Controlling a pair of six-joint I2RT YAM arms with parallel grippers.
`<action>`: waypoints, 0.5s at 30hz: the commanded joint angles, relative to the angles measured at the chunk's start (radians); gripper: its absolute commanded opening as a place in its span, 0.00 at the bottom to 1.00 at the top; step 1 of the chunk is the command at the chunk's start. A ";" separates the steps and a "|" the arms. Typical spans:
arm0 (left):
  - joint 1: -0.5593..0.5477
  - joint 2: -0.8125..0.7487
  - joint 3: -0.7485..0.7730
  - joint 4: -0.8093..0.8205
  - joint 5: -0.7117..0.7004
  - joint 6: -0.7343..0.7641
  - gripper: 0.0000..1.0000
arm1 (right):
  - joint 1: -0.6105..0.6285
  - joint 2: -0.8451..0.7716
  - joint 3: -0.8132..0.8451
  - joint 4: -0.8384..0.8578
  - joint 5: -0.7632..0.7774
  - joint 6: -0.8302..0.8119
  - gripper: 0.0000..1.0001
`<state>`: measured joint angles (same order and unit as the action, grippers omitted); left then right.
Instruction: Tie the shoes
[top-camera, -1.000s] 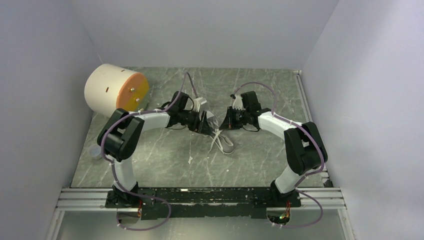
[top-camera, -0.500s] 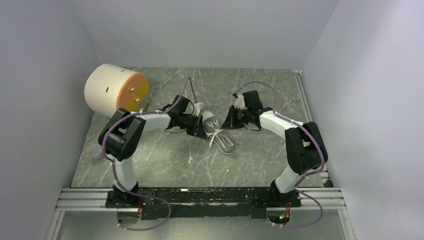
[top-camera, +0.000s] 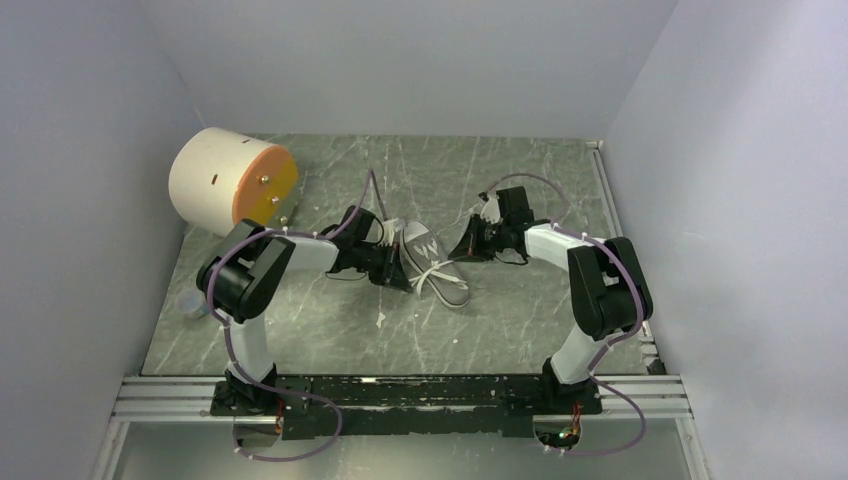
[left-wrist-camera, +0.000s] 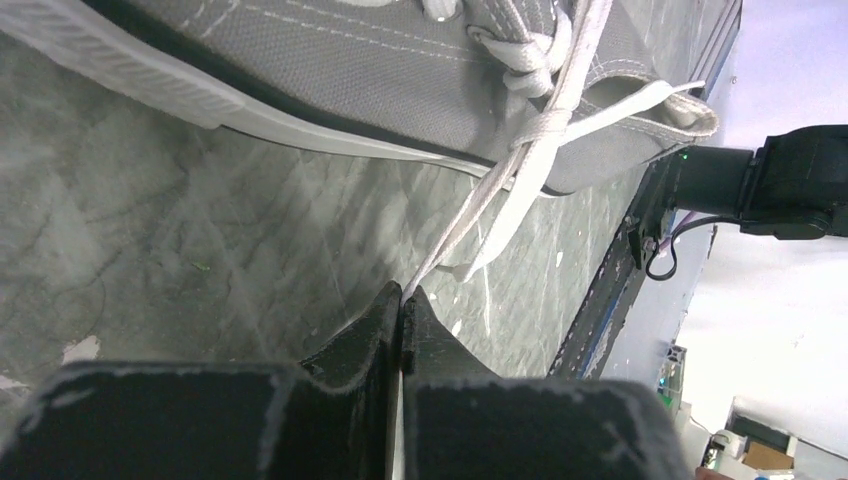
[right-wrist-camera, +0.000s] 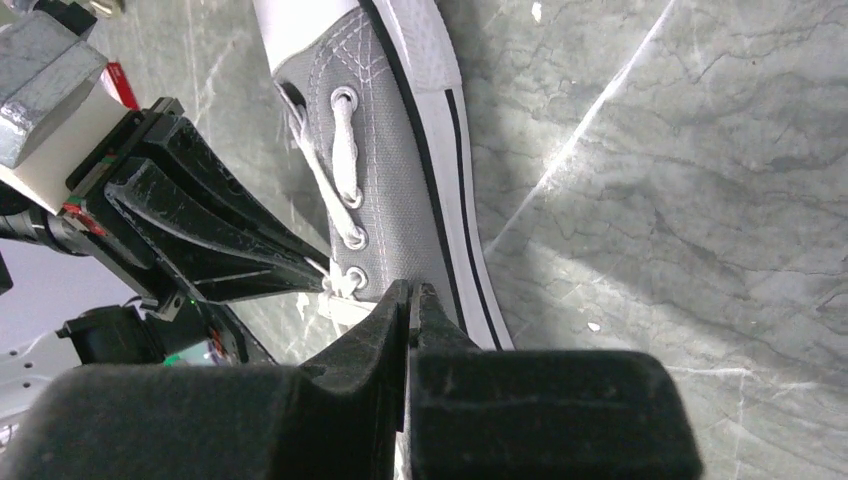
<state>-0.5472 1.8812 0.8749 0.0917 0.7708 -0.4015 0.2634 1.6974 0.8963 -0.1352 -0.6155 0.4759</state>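
One small grey canvas sneaker with white sole rim (top-camera: 432, 262) lies near the orange end of the cream cylinder (top-camera: 225, 180). Light, it will likely slide if tugged; its limp white laces (left-wrist-camera: 540, 130) are the hold. Left gripper (left-wrist-camera: 402, 295), on the cylinder side, pinches a lace; right gripper (right-wrist-camera: 412, 290), opposite, is closed, whether on lace I cannot tell

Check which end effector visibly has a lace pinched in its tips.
The left end effector: a white lace runs from the grey sneaker straight into its shut tips. The right end effector is shut too, but no lace clearly shows in it.
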 joint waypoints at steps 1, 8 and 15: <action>-0.014 -0.001 -0.002 -0.018 -0.017 -0.002 0.05 | -0.034 -0.004 -0.004 0.053 0.102 0.009 0.00; -0.022 0.019 0.010 -0.025 -0.027 0.015 0.05 | -0.053 -0.024 -0.047 0.081 0.153 0.010 0.00; -0.022 -0.086 0.106 -0.281 -0.183 0.120 0.46 | -0.045 -0.094 0.004 0.006 0.171 -0.030 0.44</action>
<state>-0.5667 1.8793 0.9295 0.0113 0.7208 -0.3599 0.2420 1.6688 0.8555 -0.0795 -0.5533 0.4946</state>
